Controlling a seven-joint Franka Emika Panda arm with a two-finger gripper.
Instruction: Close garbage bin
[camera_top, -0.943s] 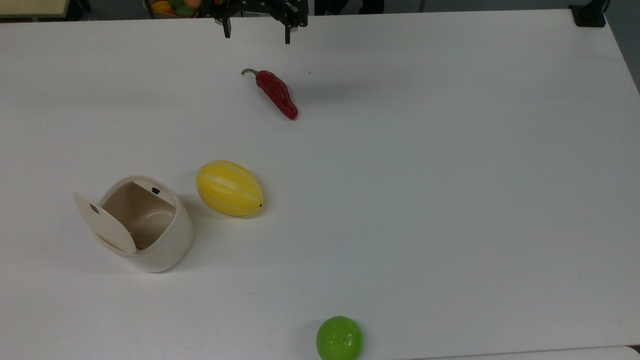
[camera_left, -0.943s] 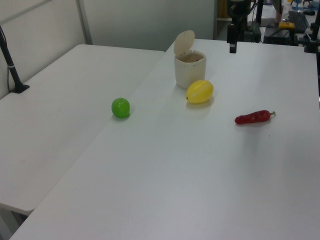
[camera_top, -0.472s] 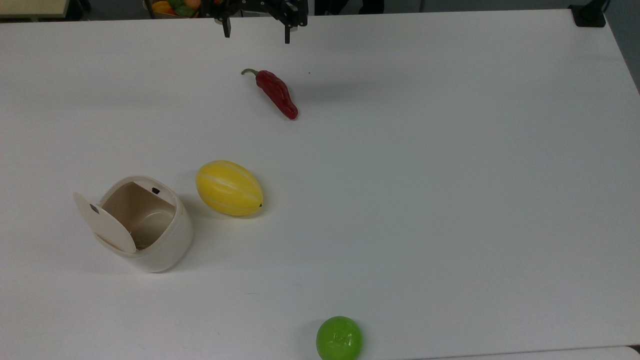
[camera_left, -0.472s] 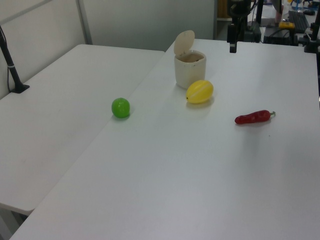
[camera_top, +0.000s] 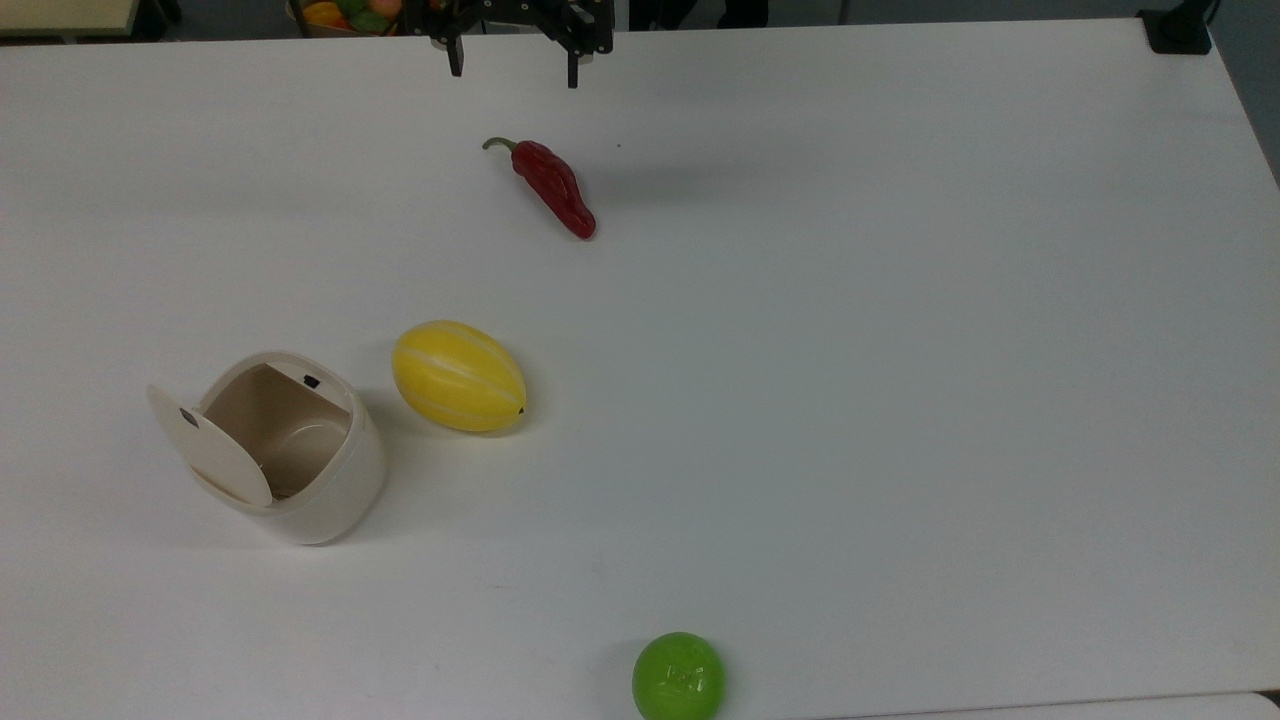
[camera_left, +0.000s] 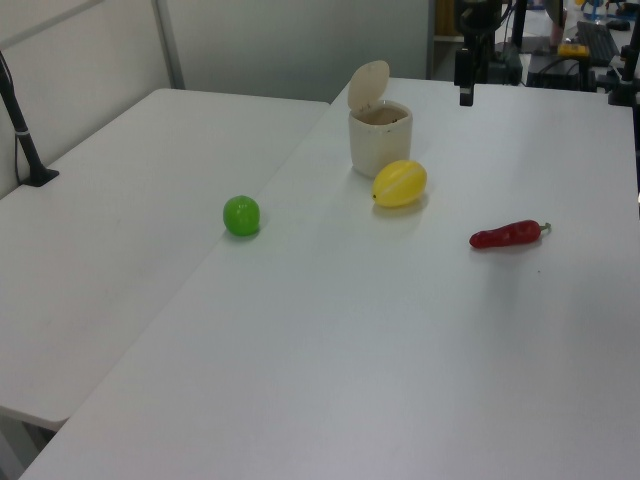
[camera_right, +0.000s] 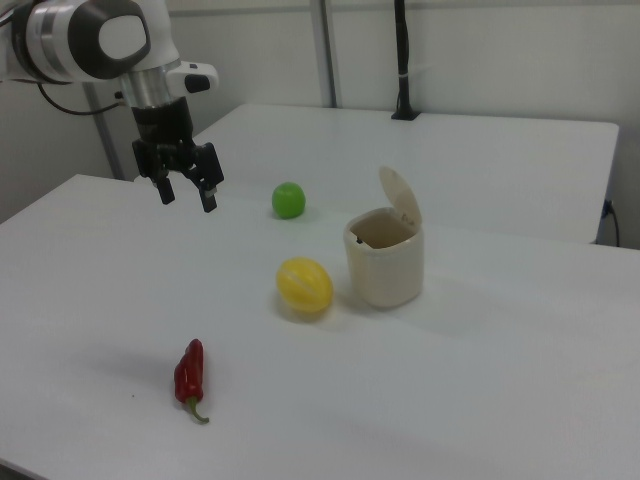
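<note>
On the right view I see the arm (camera_right: 90, 35) above my gripper (camera_right: 187, 198), fingers spread wide, empty; the garbage bin (camera_top: 290, 450) remains open, nothing has moved.

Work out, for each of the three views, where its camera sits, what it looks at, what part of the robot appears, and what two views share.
Top view: overhead, looking down on the white table; the open black two-finger gripper hangs at its top edge.
Left view: low at one table end, looking along it; a gripper finger shows beyond the cream plastic garbage bin.
Right view: opposite side, raised; the white arm and gripper show.
Shared: left and right views both show the bin's lid upright beside the yellow striped melon.
</note>
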